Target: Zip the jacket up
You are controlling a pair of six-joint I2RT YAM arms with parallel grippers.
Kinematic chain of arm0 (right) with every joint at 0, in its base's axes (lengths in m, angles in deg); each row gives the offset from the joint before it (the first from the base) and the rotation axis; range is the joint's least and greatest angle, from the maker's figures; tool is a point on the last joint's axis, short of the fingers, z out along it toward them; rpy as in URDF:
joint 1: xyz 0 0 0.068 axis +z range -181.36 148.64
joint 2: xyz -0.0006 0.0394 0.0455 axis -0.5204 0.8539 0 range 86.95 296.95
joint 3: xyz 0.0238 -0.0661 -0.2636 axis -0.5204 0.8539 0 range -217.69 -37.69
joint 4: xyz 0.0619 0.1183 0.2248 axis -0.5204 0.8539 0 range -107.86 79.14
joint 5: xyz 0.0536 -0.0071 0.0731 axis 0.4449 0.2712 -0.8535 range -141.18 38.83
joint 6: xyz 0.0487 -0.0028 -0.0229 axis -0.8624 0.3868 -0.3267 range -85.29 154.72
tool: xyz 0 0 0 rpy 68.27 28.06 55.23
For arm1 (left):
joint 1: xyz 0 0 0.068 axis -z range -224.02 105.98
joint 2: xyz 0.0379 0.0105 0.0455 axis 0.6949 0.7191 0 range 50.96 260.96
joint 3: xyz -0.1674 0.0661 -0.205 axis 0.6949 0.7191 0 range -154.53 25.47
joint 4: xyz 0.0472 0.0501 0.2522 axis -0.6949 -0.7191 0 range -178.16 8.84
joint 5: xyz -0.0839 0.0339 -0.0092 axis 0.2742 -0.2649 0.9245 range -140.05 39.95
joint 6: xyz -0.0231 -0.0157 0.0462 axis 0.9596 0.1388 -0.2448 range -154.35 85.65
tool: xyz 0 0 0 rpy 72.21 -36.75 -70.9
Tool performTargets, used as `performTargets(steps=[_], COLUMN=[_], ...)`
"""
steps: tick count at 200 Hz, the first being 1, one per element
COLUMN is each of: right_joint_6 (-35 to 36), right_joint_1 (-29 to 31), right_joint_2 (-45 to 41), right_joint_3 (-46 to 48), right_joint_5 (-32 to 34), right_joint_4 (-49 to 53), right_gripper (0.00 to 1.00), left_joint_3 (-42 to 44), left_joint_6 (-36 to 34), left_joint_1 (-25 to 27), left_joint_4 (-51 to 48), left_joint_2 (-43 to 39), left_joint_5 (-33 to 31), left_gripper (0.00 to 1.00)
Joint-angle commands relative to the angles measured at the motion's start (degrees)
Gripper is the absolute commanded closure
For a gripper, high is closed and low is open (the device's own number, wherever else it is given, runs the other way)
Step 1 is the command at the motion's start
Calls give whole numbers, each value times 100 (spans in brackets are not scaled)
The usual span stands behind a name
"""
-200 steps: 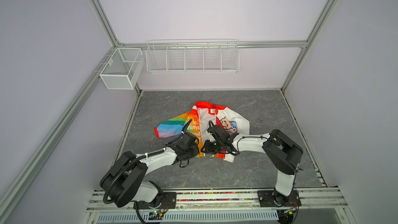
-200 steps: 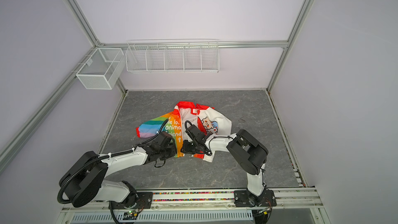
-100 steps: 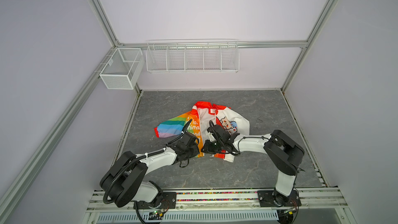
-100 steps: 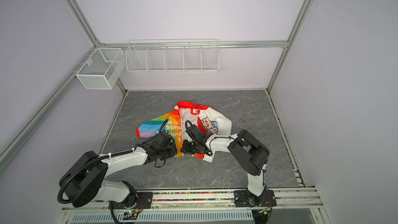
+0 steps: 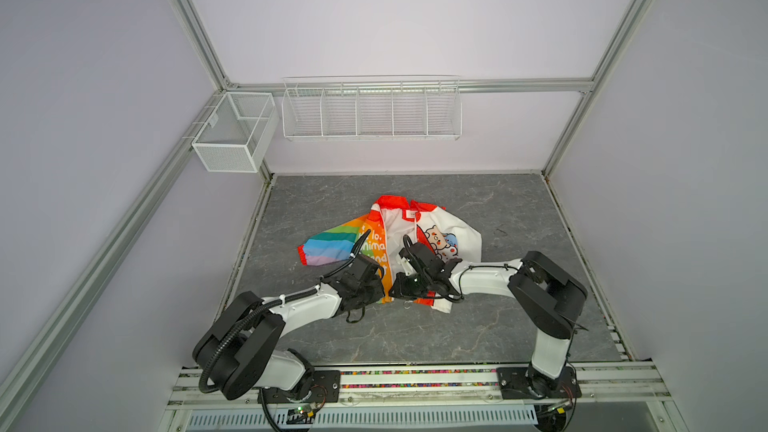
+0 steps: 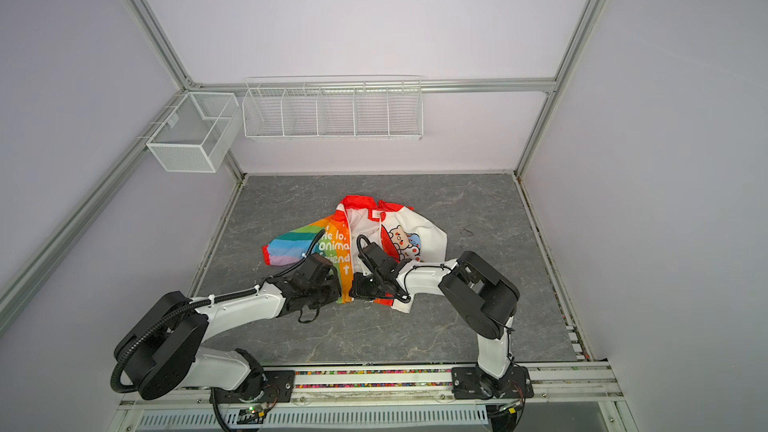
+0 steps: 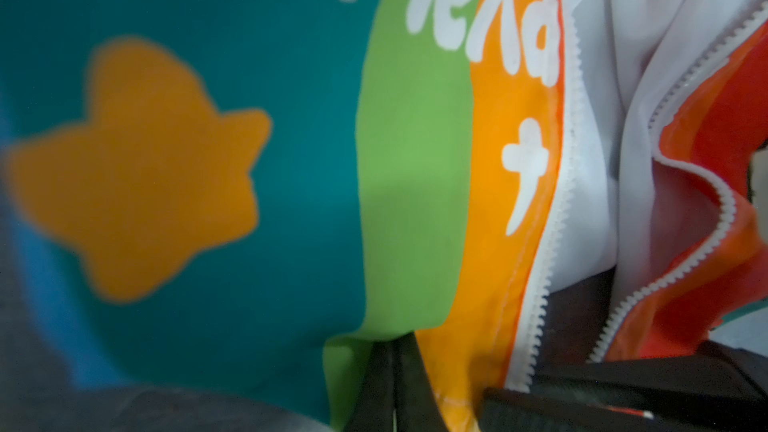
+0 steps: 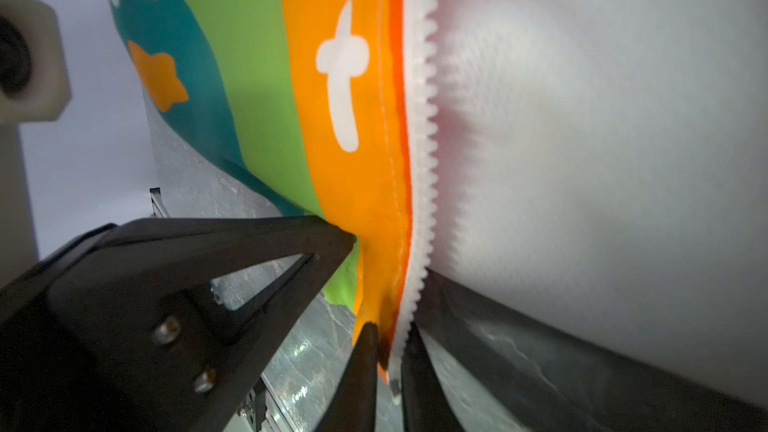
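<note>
Jacket [image 5: 395,234] lies open and front up near the middle of the grey tabletop [image 5: 415,338] in both top views. Its rainbow sleeve is spread to the left and white lining shows between the front panels. Left gripper [image 7: 392,367] is clamped tight on the green-and-orange hem of the rainbow panel. Right gripper [image 8: 388,351] is just beside it, jaws nearly together on the bottom end of that panel's white zipper [image 8: 419,160]; it looks pinched, though the contact is blurred.
</note>
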Motion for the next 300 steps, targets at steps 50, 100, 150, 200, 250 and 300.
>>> performTargets(steps=[50, 100, 150, 200, 250, 300], right_joint_6=[-60, -130, -183, -315, -377, -403], right_joint_1=[24, 24, 5, -39, -66, -63], right_joint_2=[-33, 129, 364, 608, 644, 651], right_joint_3=[-84, -312, -575, -686, -673, -660], right_joint_5=[-66, -93, -86, -176, -186, -220], right_joint_4=[41, 83, 17, -211, -305, -331], right_gripper=[93, 93, 91, 81, 80, 92], left_joint_3=[-63, -271, -450, -581, -659, -717], left_joint_6=[-348, -729, -868, -988, -1009, -861], left_joint_1=[-368, -750, -779, -817, -832, -843], left_joint_4=[-572, -697, -875, -991, -1057, -1359], left_joint_2=[240, 428, 401, 447, 455, -89], left_joint_5=[-157, -107, -154, -194, -202, -40], left_gripper=[99, 99, 99, 99, 99, 81])
